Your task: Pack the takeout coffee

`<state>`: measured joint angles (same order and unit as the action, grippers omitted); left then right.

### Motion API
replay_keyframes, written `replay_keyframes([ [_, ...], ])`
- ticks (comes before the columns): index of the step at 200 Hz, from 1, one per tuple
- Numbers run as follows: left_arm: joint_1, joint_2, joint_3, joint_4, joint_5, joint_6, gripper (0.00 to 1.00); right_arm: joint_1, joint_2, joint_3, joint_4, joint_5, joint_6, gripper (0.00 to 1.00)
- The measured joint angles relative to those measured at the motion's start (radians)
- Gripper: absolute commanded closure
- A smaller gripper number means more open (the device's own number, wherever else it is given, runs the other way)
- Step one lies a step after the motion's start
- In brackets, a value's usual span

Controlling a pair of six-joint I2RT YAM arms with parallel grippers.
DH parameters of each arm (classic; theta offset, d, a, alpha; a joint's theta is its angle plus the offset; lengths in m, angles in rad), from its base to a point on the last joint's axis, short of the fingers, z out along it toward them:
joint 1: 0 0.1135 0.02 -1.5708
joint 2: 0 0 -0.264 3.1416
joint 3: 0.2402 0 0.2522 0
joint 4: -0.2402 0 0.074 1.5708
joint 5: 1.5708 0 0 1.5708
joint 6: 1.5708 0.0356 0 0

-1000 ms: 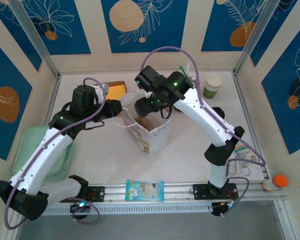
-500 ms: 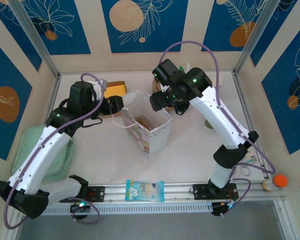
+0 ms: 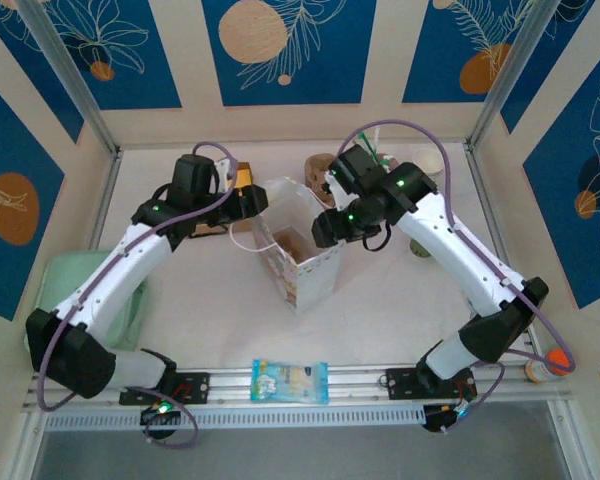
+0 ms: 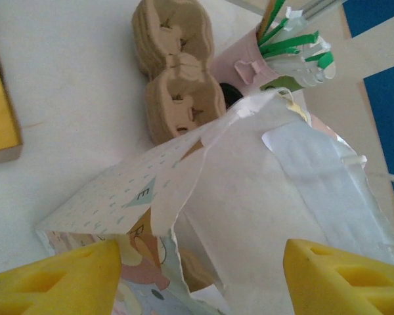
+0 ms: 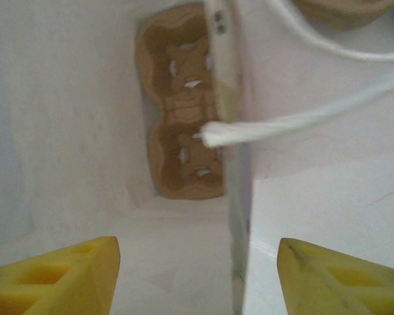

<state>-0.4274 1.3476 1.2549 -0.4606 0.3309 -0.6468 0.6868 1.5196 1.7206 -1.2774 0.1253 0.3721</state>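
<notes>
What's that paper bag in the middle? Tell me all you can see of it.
The bag is paper, white inside, printed outside with pale dashes, letters and coloured drawings. It stands upright on the table, mouth open, with white cord handles. A brown pulp tray lies flat on its bottom. The left gripper and the right gripper, both open, each have a bag wall between the fingers; whether they touch it is unclear.

Open paper bag (image 3: 305, 280), handle cord (image 5: 249, 126) looping outside its mouth.
</notes>
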Motion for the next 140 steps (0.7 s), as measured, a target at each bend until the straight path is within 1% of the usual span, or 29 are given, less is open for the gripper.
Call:
replay_keyframes([
  [22, 0.000, 0.056, 0.014, 0.041, 0.036, -0.008, 0.34, 0.009, -0.008, -0.035, 0.035, -0.053, 0.003, 0.36],
  [54, 0.000, 0.096, 0.023, 0.064, 0.044, -0.009, 0.34, 0.007, -0.045, -0.035, 0.051, -0.053, 0.008, 0.35],
  [64, 0.000, 0.097, 0.030, 0.064, 0.047, -0.007, 0.34, -0.006, -0.063, -0.035, 0.051, -0.049, 0.012, 0.32],
  [74, 0.000, 0.098, 0.042, 0.064, 0.051, -0.005, 0.31, -0.025, -0.083, -0.035, 0.049, -0.032, 0.021, 0.29],
  [89, 0.000, 0.101, 0.061, 0.063, 0.056, 0.000, 0.21, -0.050, -0.101, -0.028, 0.033, 0.008, 0.026, 0.22],
  [100, 0.001, 0.101, 0.071, 0.060, 0.058, 0.014, 0.16, -0.066, -0.104, -0.017, 0.014, 0.043, 0.037, 0.19],
  [112, 0.001, 0.101, 0.085, 0.051, 0.058, 0.027, 0.14, -0.085, -0.104, -0.002, -0.003, 0.085, 0.047, 0.12],
  [118, 0.002, 0.101, 0.092, 0.045, 0.058, 0.031, 0.13, -0.094, -0.104, 0.005, -0.011, 0.104, 0.051, 0.04],
  [124, 0.002, 0.100, 0.100, 0.033, 0.057, 0.038, 0.13, -0.104, -0.104, 0.013, -0.021, 0.123, 0.052, 0.01],
  [140, 0.005, 0.083, 0.114, 0.008, 0.046, 0.061, 0.12, -0.137, -0.104, 0.035, -0.041, 0.164, 0.067, 0.00],
])
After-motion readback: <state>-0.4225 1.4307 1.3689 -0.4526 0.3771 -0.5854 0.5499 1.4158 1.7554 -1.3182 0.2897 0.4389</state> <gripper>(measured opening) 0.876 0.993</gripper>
